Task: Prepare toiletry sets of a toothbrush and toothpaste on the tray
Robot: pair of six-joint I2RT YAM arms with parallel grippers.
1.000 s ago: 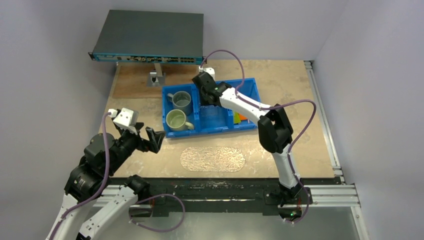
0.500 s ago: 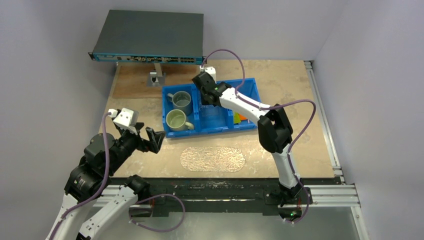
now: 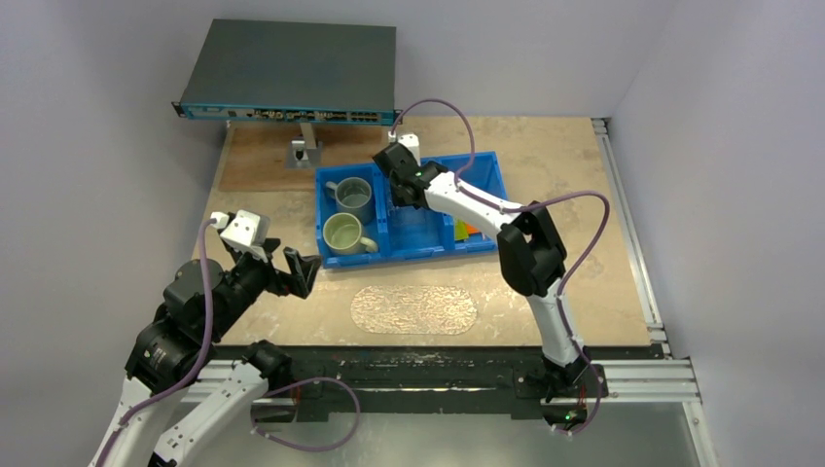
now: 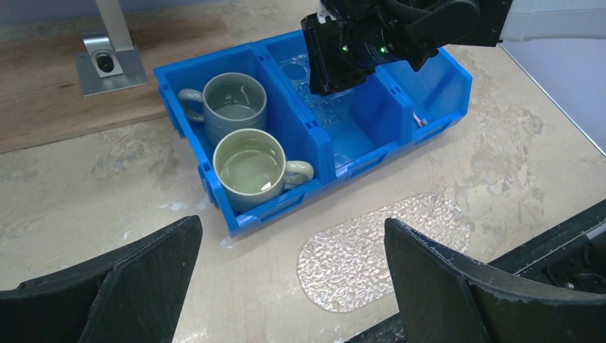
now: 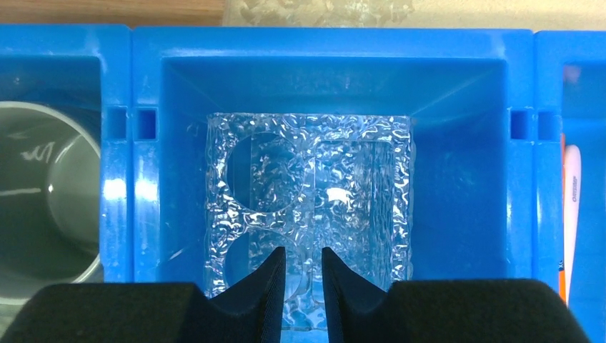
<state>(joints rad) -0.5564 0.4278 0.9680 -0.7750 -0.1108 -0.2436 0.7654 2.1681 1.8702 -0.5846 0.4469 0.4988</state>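
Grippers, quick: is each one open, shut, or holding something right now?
Left gripper: wide open, empty.
Right gripper: jaws nearly together at the clear pebbled plastic holder in the blue plastic bin; whether it grips cannot be told.

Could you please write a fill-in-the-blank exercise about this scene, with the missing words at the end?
The blue bin has ___ compartments.
The grey mug and the green mug stand in its ___ compartment.
The right gripper points into the ___ compartment.
The jaws of the left gripper stand wide ___.
Missing words: three, left, middle, open.
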